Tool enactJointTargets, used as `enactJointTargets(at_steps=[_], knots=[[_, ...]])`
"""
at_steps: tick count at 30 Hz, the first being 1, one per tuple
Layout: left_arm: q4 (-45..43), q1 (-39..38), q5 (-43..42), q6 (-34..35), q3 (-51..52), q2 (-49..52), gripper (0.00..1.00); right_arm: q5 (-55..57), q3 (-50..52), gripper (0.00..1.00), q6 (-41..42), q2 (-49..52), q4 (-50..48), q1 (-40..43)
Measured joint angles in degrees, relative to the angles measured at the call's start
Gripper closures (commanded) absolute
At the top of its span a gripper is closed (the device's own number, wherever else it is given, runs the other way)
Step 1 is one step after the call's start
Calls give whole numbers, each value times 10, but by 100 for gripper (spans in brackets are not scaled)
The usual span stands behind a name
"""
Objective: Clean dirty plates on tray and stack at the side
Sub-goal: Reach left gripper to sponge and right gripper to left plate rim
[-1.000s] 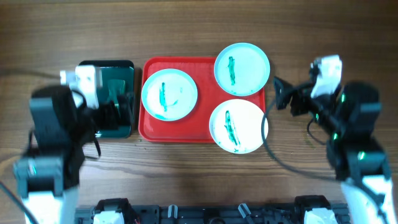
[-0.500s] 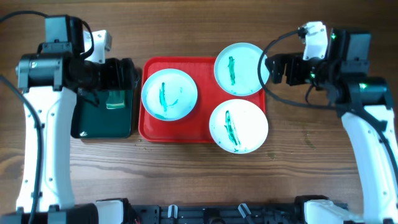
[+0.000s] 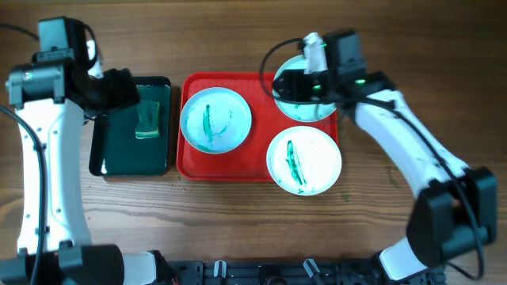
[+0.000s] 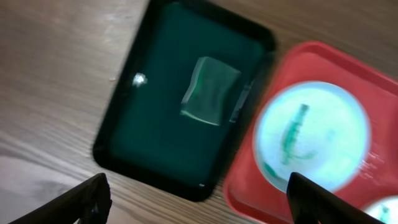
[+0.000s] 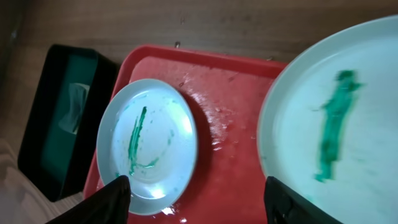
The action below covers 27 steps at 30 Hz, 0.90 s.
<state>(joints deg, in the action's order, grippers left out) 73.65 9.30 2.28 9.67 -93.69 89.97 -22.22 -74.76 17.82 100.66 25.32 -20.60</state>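
Observation:
Three white plates with green streaks lie on the red tray (image 3: 255, 89): one at the left (image 3: 215, 119), one at the front right (image 3: 303, 159), one at the back right (image 3: 309, 111), partly hidden by my right gripper. My right gripper (image 3: 287, 84) hovers open and empty over that back plate's left edge. In the right wrist view its fingers (image 5: 199, 205) straddle bare red tray (image 5: 230, 124) between the left plate (image 5: 149, 149) and the back plate (image 5: 336, 118). My left gripper (image 3: 127, 89) is open and empty above the dark green tray; its fingers (image 4: 199, 205) also show in the left wrist view.
A dark green tray (image 3: 119, 154) left of the red tray holds a pale green sponge (image 3: 148, 120). Both show in the left wrist view, the tray (image 4: 143, 143) and sponge (image 4: 210, 90), beside the left plate (image 4: 311, 134). Bare wooden table lies around both trays.
My right arm has swung left from the table's right side to over the back right plate. My left arm has shifted back and left over the green tray. The plates have not moved.

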Motion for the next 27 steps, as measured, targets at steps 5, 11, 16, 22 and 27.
enactJointTargets(at_steps=[5,11,16,22,27], knots=[[-3,18,6,-32,-2,86,18,45,0,43,35,60,-27,-56],[-40,18,-7,-62,-1,159,25,78,0,56,61,126,-54,-92],[-75,18,-8,-71,-1,165,37,101,0,68,90,143,-74,-100],[-81,18,-20,-70,-1,179,34,107,-1,72,124,169,-90,-100],[-86,18,-20,-70,-1,194,35,116,-1,77,130,174,-102,-112]])
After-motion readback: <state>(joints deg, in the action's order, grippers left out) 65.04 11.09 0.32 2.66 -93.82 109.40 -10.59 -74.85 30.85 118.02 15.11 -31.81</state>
